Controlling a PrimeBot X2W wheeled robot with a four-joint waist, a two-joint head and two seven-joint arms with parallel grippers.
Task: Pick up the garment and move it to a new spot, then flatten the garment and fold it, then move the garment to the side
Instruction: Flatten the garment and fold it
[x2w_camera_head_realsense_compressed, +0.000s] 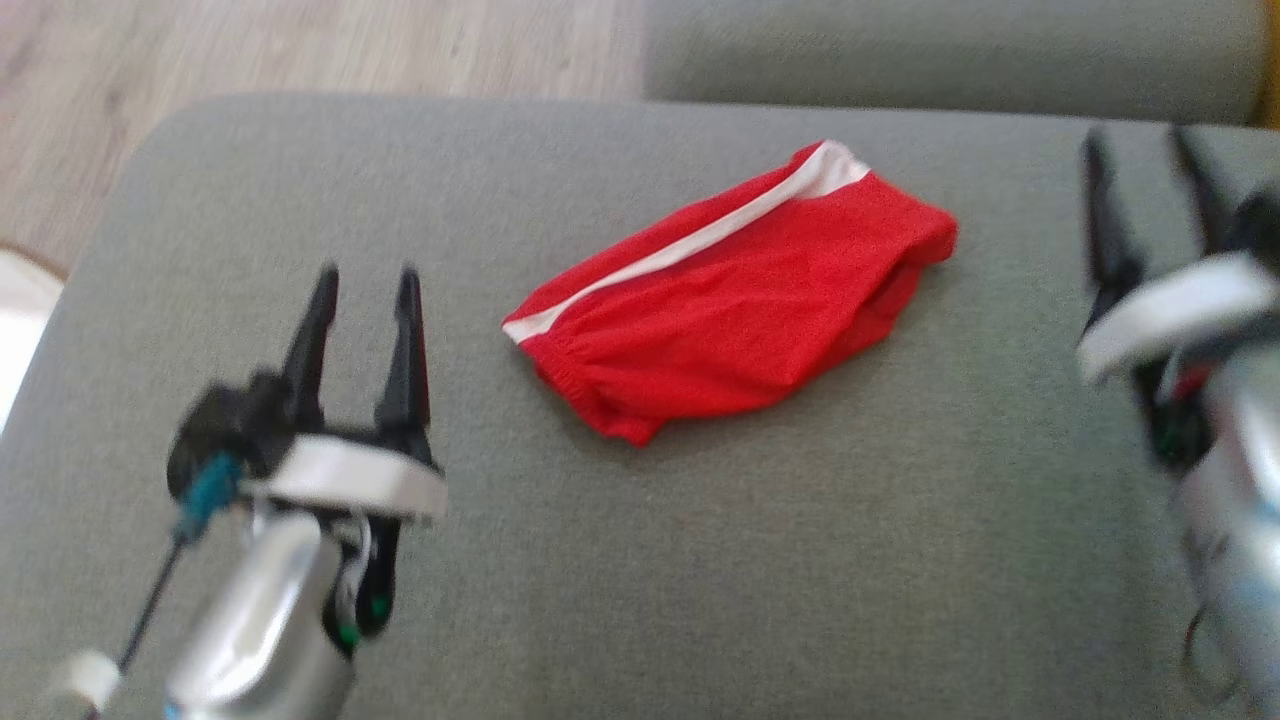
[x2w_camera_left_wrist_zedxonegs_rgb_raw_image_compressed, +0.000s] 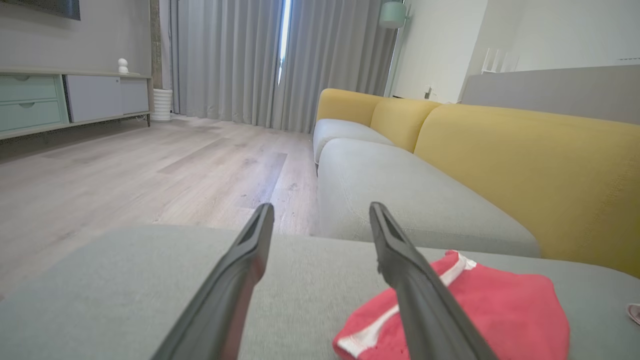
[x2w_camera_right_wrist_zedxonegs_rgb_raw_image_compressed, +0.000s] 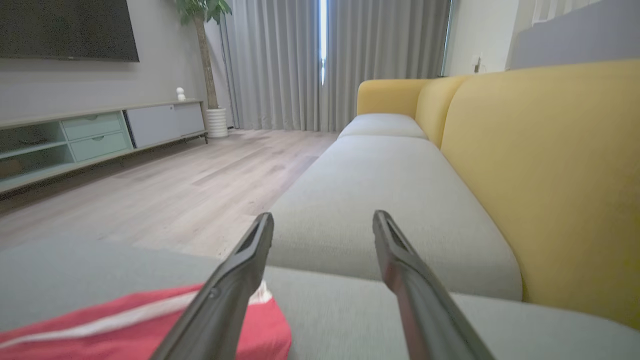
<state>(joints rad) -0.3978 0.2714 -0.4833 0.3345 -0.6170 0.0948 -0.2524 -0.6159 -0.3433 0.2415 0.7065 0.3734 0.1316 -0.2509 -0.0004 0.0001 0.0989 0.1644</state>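
The garment (x2w_camera_head_realsense_compressed: 735, 295) is a pair of red shorts with a white side stripe, folded into a compact bundle in the middle of the grey sofa cushion (x2w_camera_head_realsense_compressed: 800, 560). My left gripper (x2w_camera_head_realsense_compressed: 365, 285) hovers to its left, open and holding nothing. At the right edge my right gripper (x2w_camera_head_realsense_compressed: 1140, 150) stands open too, clear of the cloth. In the left wrist view the garment (x2w_camera_left_wrist_zedxonegs_rgb_raw_image_compressed: 500, 310) lies low on the right, partly behind one finger. The right wrist view has the garment (x2w_camera_right_wrist_zedxonegs_rgb_raw_image_compressed: 125, 325) at the lower left, behind the left finger.
A second grey seat cushion (x2w_camera_head_realsense_compressed: 950, 50) lies beyond this one, with yellow backrests (x2w_camera_right_wrist_zedxonegs_rgb_raw_image_compressed: 550, 175) along the right. Wooden floor (x2w_camera_head_realsense_compressed: 300, 50) drops away past the cushion's far and left edges. A low cabinet (x2w_camera_right_wrist_zedxonegs_rgb_raw_image_compressed: 100, 135) and curtains (x2w_camera_left_wrist_zedxonegs_rgb_raw_image_compressed: 280, 60) stand far off.
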